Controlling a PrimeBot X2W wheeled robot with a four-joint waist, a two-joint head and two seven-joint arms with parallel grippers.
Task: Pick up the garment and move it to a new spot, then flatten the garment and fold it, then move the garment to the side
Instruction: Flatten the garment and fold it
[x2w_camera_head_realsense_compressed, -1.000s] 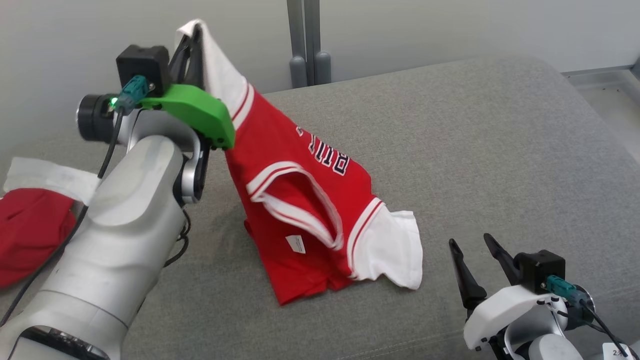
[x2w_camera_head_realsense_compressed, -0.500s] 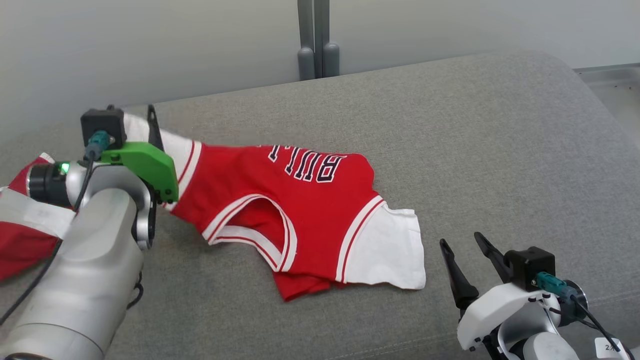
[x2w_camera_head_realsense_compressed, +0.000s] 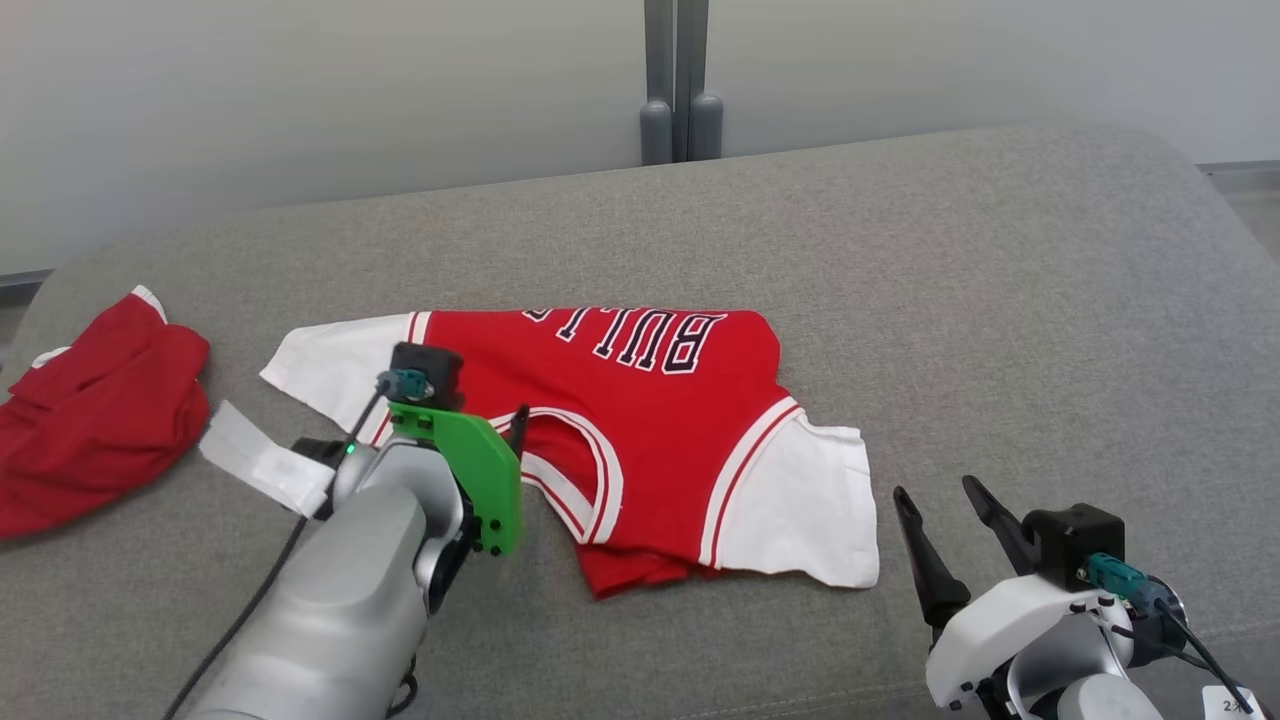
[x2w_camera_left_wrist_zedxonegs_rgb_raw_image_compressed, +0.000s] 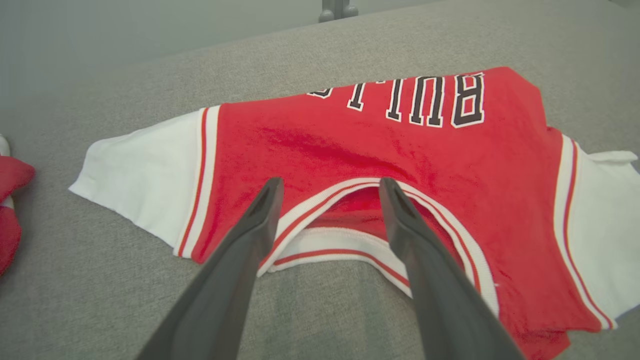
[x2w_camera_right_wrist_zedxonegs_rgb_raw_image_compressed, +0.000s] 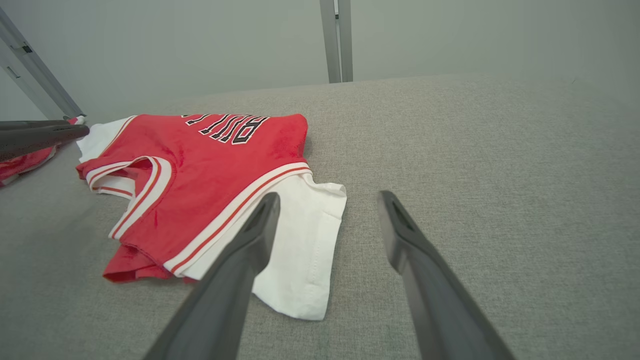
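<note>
Jersey (x2w_camera_head_realsense_compressed: 650, 390) sits mid-frame so it can get flattened; left gripper (x2w_camera_left_wrist_zedxonegs_rgb_raw_image_compressed: 330, 186) hangs over the collar (x2w_camera_left_wrist_zedxonegs_rgb_raw_image_compressed: 327, 241), wide open, empty.

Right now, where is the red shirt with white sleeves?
In the head view the red shirt lies on the grey cushion, the left claw at its collar and the right claw to its right.

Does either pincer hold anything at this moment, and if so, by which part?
Nothing is held. The left pincer stands open over the collar of the jersey. The right pincer is open too, apart from the jersey.
</note>
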